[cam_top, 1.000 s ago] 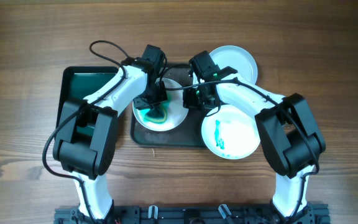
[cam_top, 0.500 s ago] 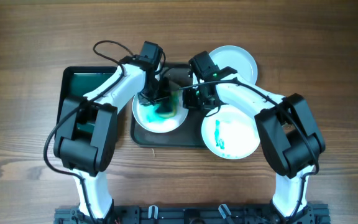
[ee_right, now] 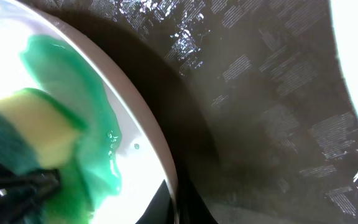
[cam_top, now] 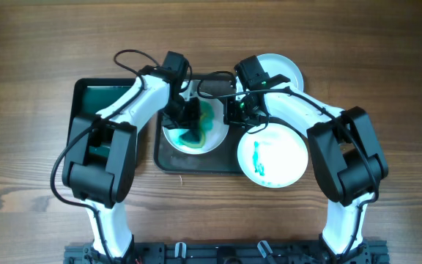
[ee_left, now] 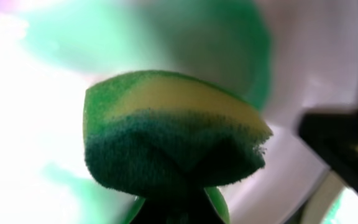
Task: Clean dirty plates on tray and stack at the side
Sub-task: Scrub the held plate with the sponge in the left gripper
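A white plate (cam_top: pixel 212 141) with a teal-green smear sits on the dark grey tray (cam_top: pixel 168 160). My left gripper (cam_top: pixel 185 117) is shut on the yellow-green sponge (ee_left: pixel 166 134) and presses it onto this plate. My right gripper (cam_top: pixel 231 114) is shut on the plate's right rim (ee_right: pixel 166 165); one finger is inside the rim, one outside. A second plate (cam_top: pixel 273 158) with a teal smear lies at the tray's right edge. A third, clean white plate (cam_top: pixel 284 70) lies behind my right arm.
A smaller black tray with a green inside (cam_top: pixel 94 103) stands left of the grey tray, under my left arm. Wooden table (cam_top: pixel 387 73) all round.
The left gripper has swept the sponge across the plate, spreading the teal smear towards the right. The plate and the right gripper have shifted a little right.
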`<action>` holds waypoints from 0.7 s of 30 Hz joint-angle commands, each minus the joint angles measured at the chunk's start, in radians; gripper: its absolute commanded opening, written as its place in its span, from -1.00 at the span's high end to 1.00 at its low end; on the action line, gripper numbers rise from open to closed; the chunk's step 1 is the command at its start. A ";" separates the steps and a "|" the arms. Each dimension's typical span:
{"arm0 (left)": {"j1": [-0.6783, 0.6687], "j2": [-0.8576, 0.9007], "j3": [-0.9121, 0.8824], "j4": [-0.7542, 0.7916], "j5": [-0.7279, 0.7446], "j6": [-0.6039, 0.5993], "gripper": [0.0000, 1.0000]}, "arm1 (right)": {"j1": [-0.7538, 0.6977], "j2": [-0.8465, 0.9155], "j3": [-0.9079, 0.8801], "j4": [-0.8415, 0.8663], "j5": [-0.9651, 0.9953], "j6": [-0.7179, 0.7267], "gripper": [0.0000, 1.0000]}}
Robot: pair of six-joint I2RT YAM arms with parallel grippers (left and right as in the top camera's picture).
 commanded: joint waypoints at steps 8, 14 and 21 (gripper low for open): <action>-0.023 0.021 -0.016 0.119 -0.663 -0.309 0.92 | 0.002 0.045 -0.011 0.000 0.008 0.000 0.91; -0.045 0.021 -0.016 -0.070 -0.587 -0.397 0.92 | 0.001 0.045 -0.011 0.007 0.011 0.008 0.92; -0.101 0.021 -0.016 -0.043 0.002 0.225 0.92 | -0.035 0.045 -0.011 0.000 -0.008 0.006 0.91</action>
